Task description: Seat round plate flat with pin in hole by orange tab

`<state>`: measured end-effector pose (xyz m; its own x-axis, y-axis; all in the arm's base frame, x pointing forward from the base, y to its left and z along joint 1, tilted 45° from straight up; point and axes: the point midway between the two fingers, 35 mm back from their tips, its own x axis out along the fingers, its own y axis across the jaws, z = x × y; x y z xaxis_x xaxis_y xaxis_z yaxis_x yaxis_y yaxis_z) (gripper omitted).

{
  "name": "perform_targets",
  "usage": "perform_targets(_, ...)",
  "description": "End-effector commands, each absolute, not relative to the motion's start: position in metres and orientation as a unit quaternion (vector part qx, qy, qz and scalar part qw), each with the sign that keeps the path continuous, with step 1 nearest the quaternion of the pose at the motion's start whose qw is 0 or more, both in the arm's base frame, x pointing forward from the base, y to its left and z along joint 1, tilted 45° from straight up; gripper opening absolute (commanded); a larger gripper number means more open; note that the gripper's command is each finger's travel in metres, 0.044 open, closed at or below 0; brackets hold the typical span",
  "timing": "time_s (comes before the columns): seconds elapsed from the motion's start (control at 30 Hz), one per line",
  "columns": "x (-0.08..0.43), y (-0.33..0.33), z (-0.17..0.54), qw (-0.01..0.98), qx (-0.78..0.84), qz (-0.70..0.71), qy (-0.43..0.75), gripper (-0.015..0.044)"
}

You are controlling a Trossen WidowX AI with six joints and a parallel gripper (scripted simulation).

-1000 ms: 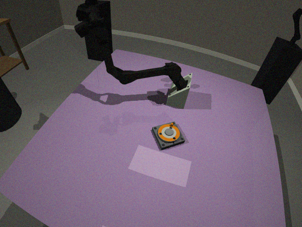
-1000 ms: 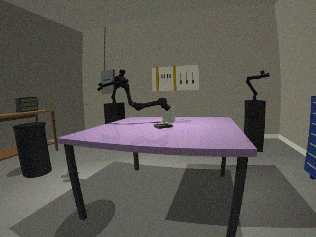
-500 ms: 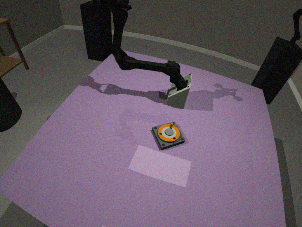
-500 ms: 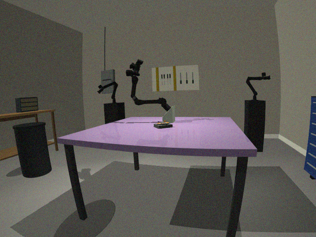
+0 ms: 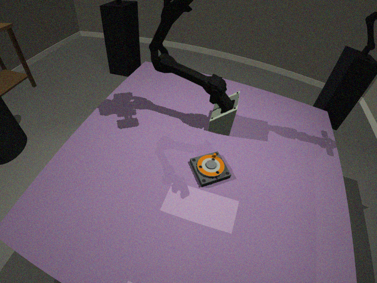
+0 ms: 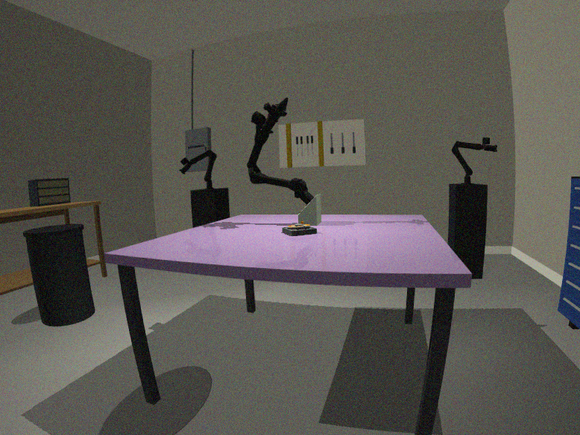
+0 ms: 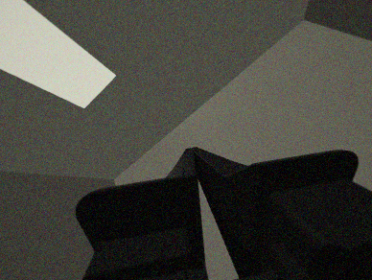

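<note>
The round plate point(image 5: 210, 174) point(image 6: 298, 226), an orange ring around a white one, sits around the grey post point(image 5: 211, 165) on the dark square base point(image 5: 210, 180) point(image 6: 300, 232). Its orange tab point(image 5: 214, 155) points toward the arm's mount. Small dark holes show in the plate; the pin cannot be made out. In the exterior view the plate's rim shows above the base, but whether it lies flat is too small to tell. My gripper point(image 7: 191, 152) point(image 6: 285, 99) is shut and empty, high above the table and well away from the plate, pointing up.
The arm's pale green angled mount point(image 5: 222, 124) point(image 6: 311, 213) stands behind the base on the purple table point(image 5: 106, 197) point(image 6: 374, 252). A lighter rectangle point(image 5: 212, 210) lies in front of the base. Black pedestals point(image 5: 121, 39) point(image 6: 467, 224) stand beyond the table.
</note>
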<state>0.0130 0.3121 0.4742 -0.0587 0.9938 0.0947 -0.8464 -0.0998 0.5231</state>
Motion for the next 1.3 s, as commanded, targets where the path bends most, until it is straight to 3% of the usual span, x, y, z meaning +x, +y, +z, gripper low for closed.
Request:
perform_targets(0.0,0.059,0.339,0.418,0.721,0.185,0.632,0.217,0.0)
perform_targets(0.37,0.181,0.33,0.262,0.852,0.085,0.38,0.351,0.0)
perform_targets(0.6,0.244,0.256,0.15,0.88,-0.008,0.16,0.447,0.0)
perform_targets(0.93,0.258,0.116,0.048,0.813,-0.145,-0.104,0.555,0.0)
perform_targets(1.1,0.223,0.016,0.012,0.694,-0.252,-0.253,0.625,0.0)
perform_targets(1.27,0.216,-0.004,0.015,0.671,-0.269,-0.272,0.635,0.0)
